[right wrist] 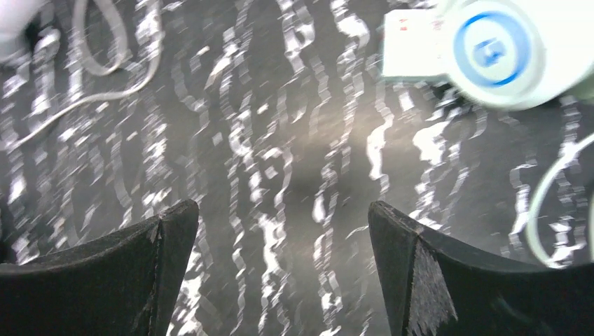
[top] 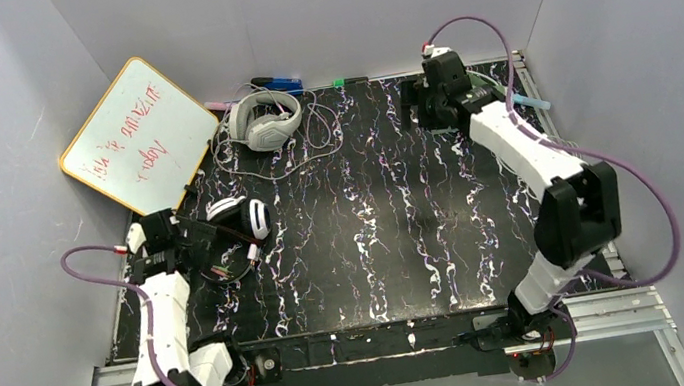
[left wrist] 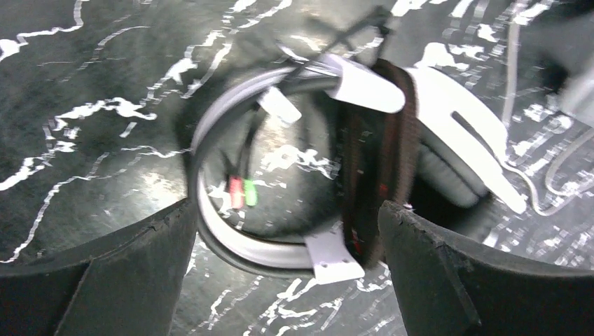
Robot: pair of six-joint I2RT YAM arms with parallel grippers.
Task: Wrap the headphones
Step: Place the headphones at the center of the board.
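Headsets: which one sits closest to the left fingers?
The black-and-white headset, just ahead of the left fingers; the grey headset and mint headset lie far back.

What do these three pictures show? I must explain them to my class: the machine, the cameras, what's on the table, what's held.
It is a robot: two arms bolted at the near edge of a black table. The wide picture looks down from above and behind them. The other two come from cameras on the wrists; the dark wedges at the bottom are each gripper's own fingers. On the table lie a grey headset at the back and a black-and-white headset on the left; a whiteboard is at the back left. The left gripper is open over the black-and-white one; the right gripper is open near a pale headset. Nothing is held.
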